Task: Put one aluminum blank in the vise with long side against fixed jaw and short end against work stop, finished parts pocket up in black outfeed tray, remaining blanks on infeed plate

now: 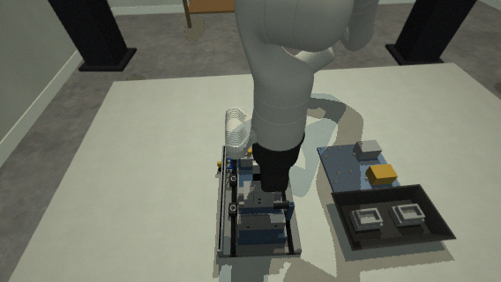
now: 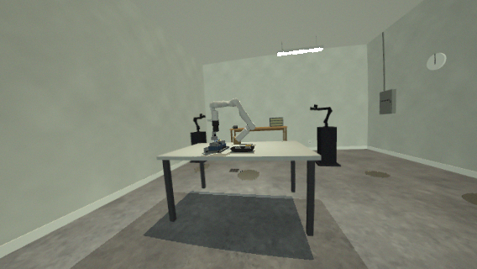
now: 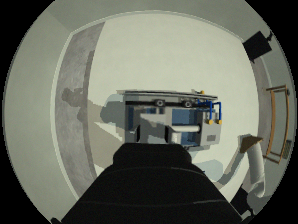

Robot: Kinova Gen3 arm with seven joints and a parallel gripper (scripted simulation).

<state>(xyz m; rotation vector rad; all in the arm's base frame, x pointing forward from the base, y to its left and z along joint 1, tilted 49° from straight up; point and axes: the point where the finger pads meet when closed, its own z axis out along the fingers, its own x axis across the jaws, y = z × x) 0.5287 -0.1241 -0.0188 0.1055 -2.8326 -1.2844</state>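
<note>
Aluminum blank point(image 3: 152, 126) is apparently sitting between the 2 jaws, which are standing wide but clamped on it; on the desk point(image 1: 154, 154) point(image 2: 239, 155) point(image 3: 170, 50), the vise point(image 1: 296, 248) point(image 2: 216, 147) point(image 3: 211, 131) is lying beneath. The blank's long axis is probably running crosswise, parallel to the fixed end block point(image 1: 262, 221); seating is hidden.

We see tabletop point(image 1: 154, 145) point(image 2: 235, 153) point(image 3: 175, 50) plain off-white; outfeed tray point(image 1: 441, 224) black; two finished parts, first point(image 1: 361, 226) and second point(image 1: 402, 220), light gray. Infeed plate point(image 1: 341, 176) blue; one block point(image 1: 370, 150) gray, other block point(image 1: 382, 174) yellow. We see vise point(image 1: 261, 236) point(image 3: 210, 132) gray and blue, its hoses point(image 3: 210, 112) bright blue. Arm point(image 1: 282, 94) point(image 2: 245, 116) whitish gray, gripper point(image 1: 275, 178) point(image 3: 152, 131) black. We note floor point(image 1: 176, 57) point(image 2: 399, 202) mottled gray-brown.
</note>
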